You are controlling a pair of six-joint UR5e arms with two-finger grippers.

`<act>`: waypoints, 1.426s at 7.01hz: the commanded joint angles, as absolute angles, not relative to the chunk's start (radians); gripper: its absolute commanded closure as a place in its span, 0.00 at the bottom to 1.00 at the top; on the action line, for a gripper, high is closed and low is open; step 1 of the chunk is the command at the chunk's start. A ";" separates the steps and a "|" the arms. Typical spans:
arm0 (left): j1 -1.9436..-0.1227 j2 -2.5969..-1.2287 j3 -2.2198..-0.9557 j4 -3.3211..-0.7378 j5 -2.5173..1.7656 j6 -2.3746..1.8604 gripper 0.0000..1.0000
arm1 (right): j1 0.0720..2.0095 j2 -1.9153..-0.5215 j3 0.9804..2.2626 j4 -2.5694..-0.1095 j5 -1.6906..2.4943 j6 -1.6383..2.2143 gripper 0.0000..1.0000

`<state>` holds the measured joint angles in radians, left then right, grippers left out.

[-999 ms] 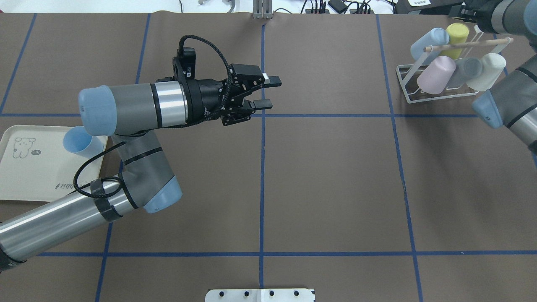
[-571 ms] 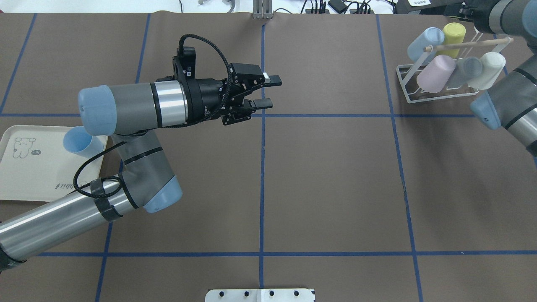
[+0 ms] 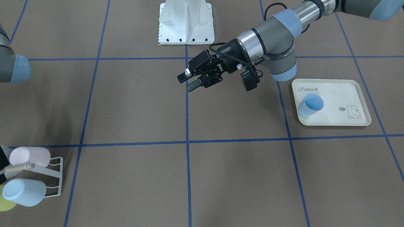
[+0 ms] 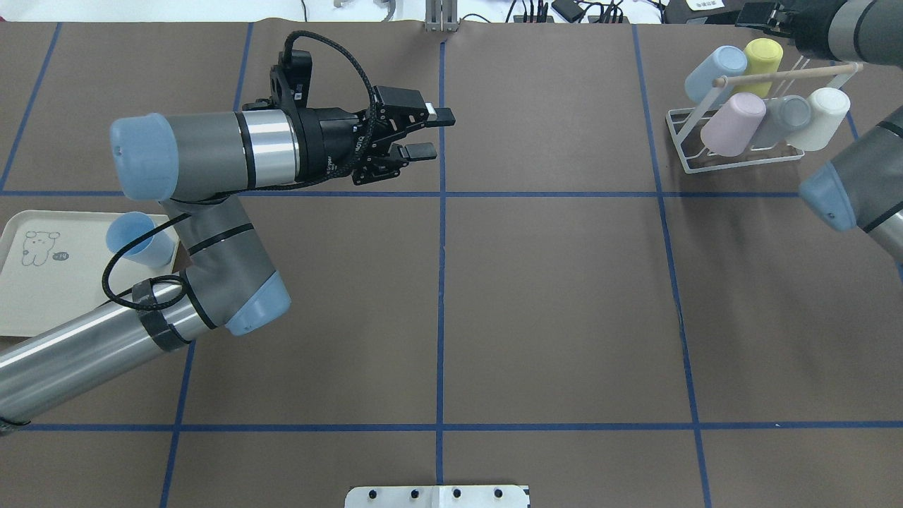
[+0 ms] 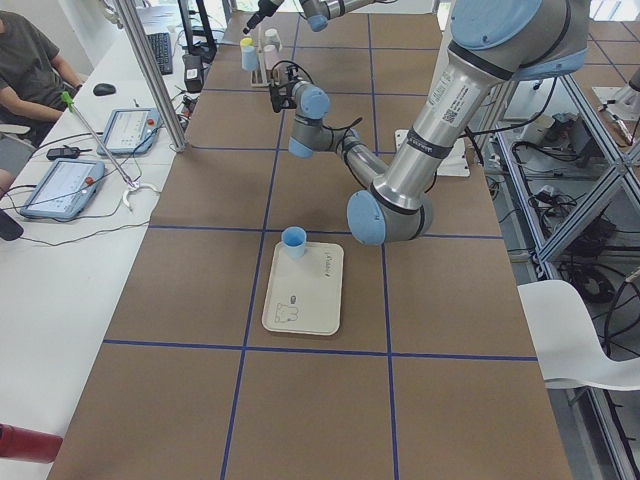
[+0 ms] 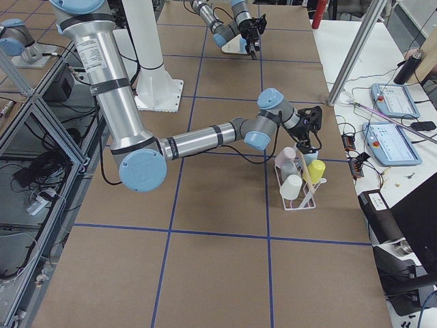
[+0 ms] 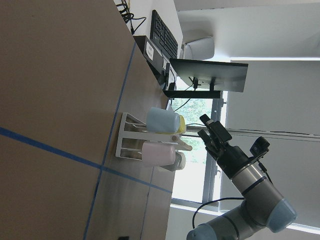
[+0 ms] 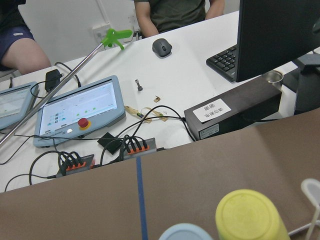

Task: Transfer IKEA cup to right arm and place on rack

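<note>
On the cream rabbit-print tray (image 4: 42, 296) we've got the light-blue plastic cup (image 4: 134, 236) standing upright; left claw (image 4: 434, 134) hangs released and empty over the counter (image 4: 564, 282), right claw (image 7: 202, 125) looks released by the white wire rack (image 4: 688, 152).

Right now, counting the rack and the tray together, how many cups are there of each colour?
Blue: 2 (light-blue cup on the rack, blue cup on the tray)
Yellow: 1 (yellow cup)
Pink: 1 (pink cup)
Grey: 1 (grey cup)
White: 1 (white cup)
Total: 6 cups
</note>
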<state>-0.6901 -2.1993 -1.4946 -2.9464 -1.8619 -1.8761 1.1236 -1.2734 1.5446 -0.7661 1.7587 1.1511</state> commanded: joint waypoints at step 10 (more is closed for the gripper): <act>-0.911 -1.578 -1.852 -2.216 -1.930 -0.838 0.33 | 1.100 -1.381 1.736 -0.769 1.954 1.322 0.00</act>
<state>-0.9113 -1.5851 -1.8548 -2.3108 -1.9297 -0.8972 1.0999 -1.3805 1.7359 -0.7685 1.9506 1.3223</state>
